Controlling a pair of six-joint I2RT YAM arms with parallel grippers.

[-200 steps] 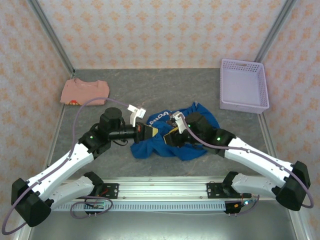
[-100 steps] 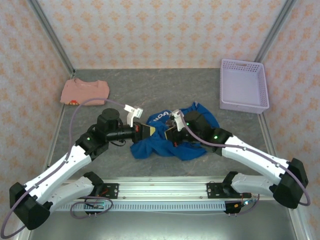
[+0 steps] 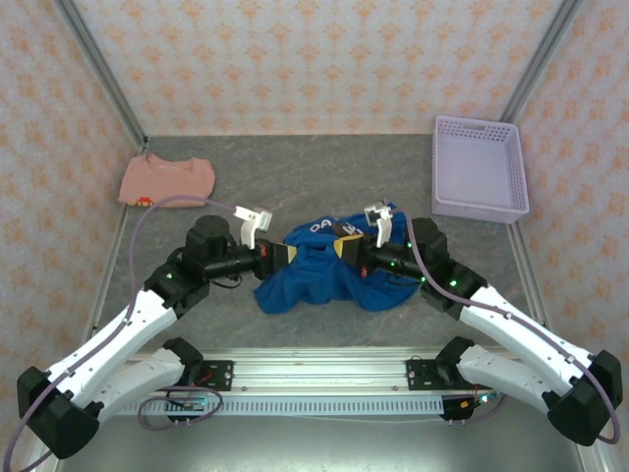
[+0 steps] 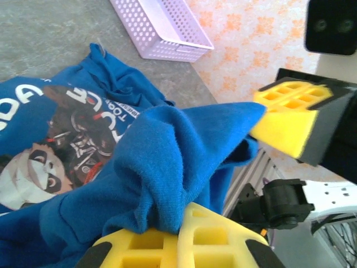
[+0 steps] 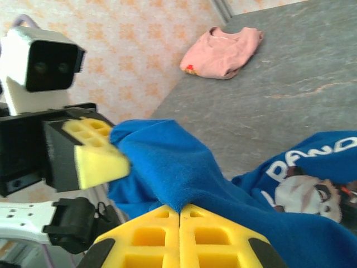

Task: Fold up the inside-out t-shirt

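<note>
Two grippers meet over the middle of the surface (image 3: 324,167), and each is clamped on the royal-blue t-shirt (image 3: 319,280). You can see the left gripper (image 4: 178,231) in its wrist view with its yellow foam pads pressed together and a thick ridge of soft, fuzzy knit cloth running down into the seam between them. The right gripper (image 5: 179,219) has its pads (image 5: 142,240) closed flush, with a rounded fold of the same cloth rising from the line where they touch. The pads are blocky foam moulded with square open cells.

From above, the t-shirt lies crumpled near the centre of the surface, a little toward the right edge. A short band of it is lifted between the two grippers and the rest bunches loosely below them toward the near edge. A printed graphic (image 4: 61,145) with white lettering and a cartoon face shows on the part lying flat.

The surface is a mottled grey sheet with a stone-like look. A salmon-pink shirt (image 3: 167,180) lies folded at the far left corner, well apart from the t-shirt. A rectangular lavender basket (image 3: 479,208) of perforated plastic sits at the far right corner.
</note>
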